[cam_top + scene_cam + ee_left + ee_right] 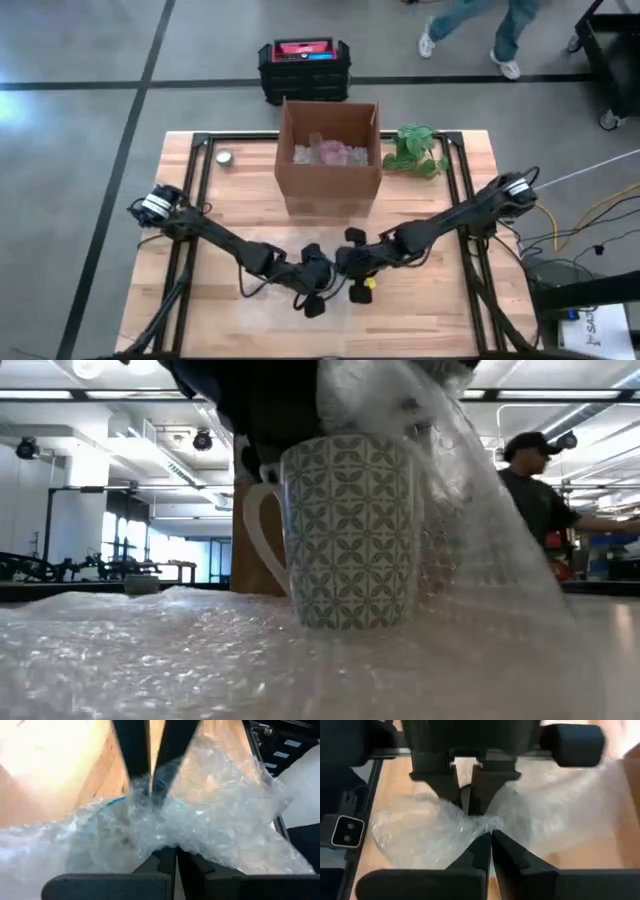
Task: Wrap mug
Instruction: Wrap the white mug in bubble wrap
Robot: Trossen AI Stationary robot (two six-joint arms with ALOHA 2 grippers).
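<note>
i see the white ceramic mug with a grey-green leaf pattern [350, 530] standing upright on the clear sheet of bubble wrap [200, 650], near the front middle of the light wooden table [430, 310]. its handle shows in the low view, and a fold of the wrap is lifted up and draped down one side of the cup.

the left gripper [167, 855] is clenched on a bunched ridge of that wrap; its dark fingers [155, 862] meet with plastic pinched between them. the right gripper [487, 845] is clenched on the same gathered wrap from the opposite side, so the two claws face each other nearly tip to tip (each wrist camera shows the other arm's fingers just beyond its own). from above, both grippers meet over the mug, which is hidden under them.

further back on the table stand an open brown cardboard box [330, 180], a small green plant [415, 150] beside it and a small round tin [224, 156]. a person in a dark cap [535, 490] is in the room beyond.
</note>
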